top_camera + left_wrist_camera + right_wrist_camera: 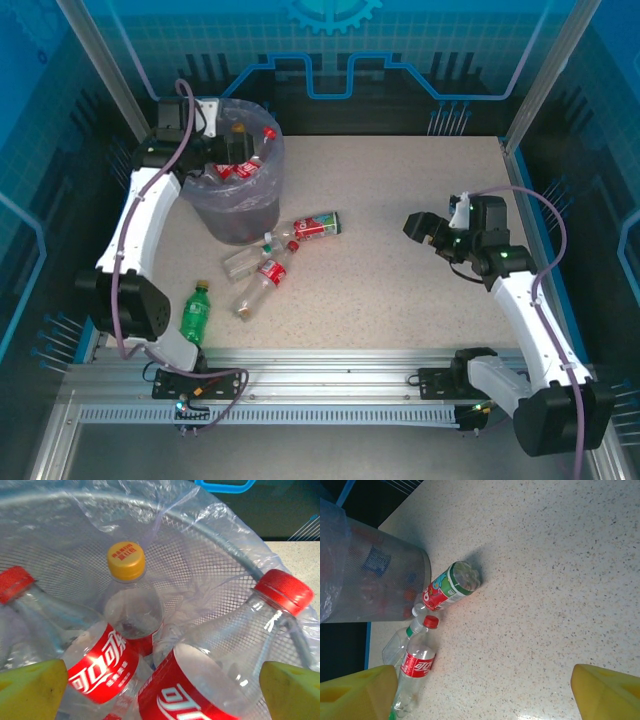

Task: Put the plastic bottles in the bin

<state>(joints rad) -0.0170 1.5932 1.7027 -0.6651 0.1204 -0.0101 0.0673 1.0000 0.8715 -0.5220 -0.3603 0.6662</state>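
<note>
Left wrist: red-capped bottles (210, 675) crowd lilac-bagged bin (239, 559); left claw (162, 690), right claw (482, 692) wide apart, seemingly empty.

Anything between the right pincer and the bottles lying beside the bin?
Nothing visible: only bare table lies between the right pincer and the nearest lying bottle, whose base faces it.

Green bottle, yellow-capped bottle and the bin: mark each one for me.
green bottle (194, 316), top external view, on its green body.
yellow-capped bottle (126, 560), left wrist view, on its yellow cap.
bin (240, 222), top external view, on its near outer wall.
</note>
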